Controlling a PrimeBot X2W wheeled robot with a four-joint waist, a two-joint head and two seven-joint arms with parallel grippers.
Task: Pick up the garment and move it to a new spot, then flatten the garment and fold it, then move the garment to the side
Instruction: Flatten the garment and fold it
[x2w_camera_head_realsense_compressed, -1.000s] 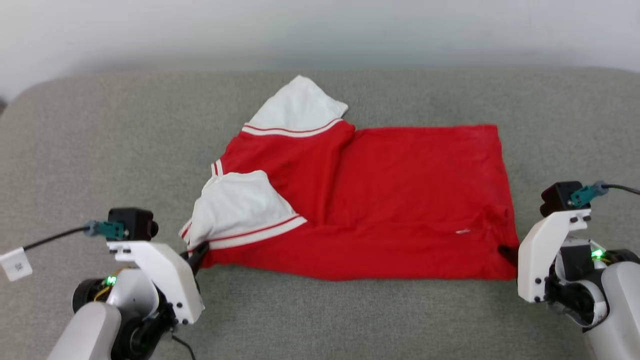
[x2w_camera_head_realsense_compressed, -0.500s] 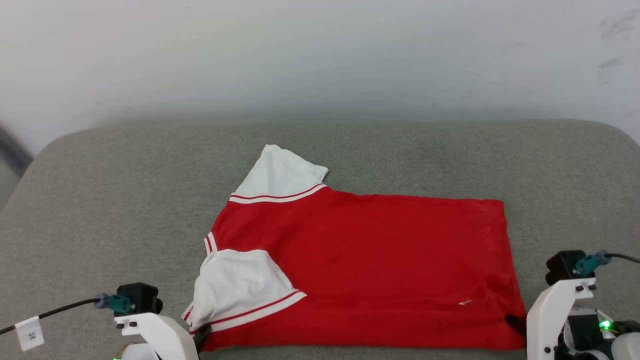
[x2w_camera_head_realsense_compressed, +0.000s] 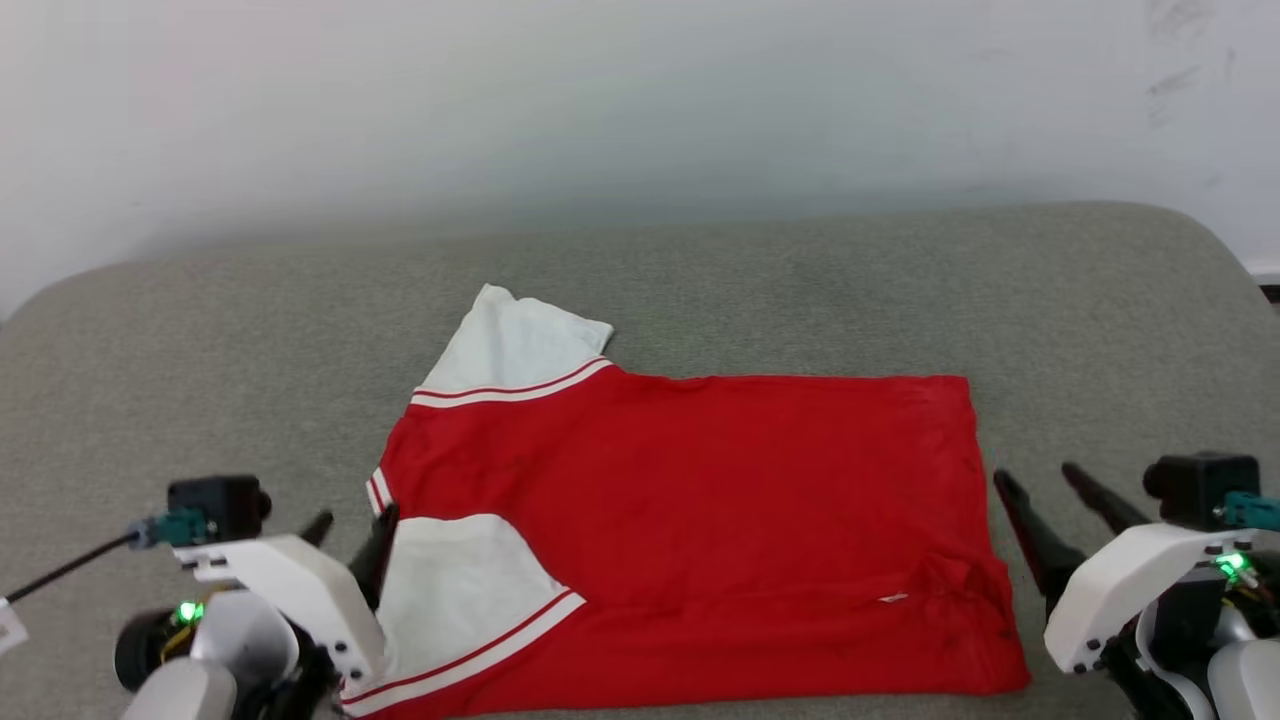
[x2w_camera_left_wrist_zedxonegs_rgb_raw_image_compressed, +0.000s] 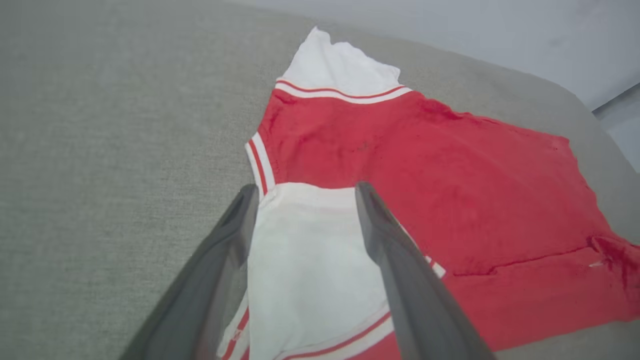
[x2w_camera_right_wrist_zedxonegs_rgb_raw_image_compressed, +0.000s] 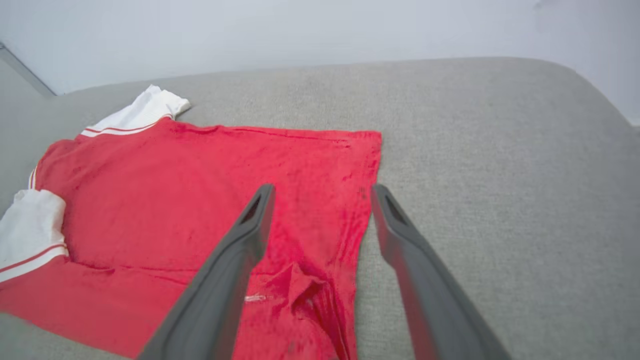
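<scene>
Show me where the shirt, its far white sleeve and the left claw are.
shirt (x2w_camera_head_realsense_compressed: 700, 480): head view, middle of the red body.
far white sleeve (x2w_camera_head_realsense_compressed: 510, 345): head view, its white cloth.
left claw (x2w_camera_left_wrist_zedxonegs_rgb_raw_image_compressed: 306, 191): left wrist view, midway between its open fingertips.

Head camera looks forward and down over the garment (x2w_camera_head_realsense_compressed: 700, 500); both wrist cameras view it obliquely, close, from opposite ends.
</scene>
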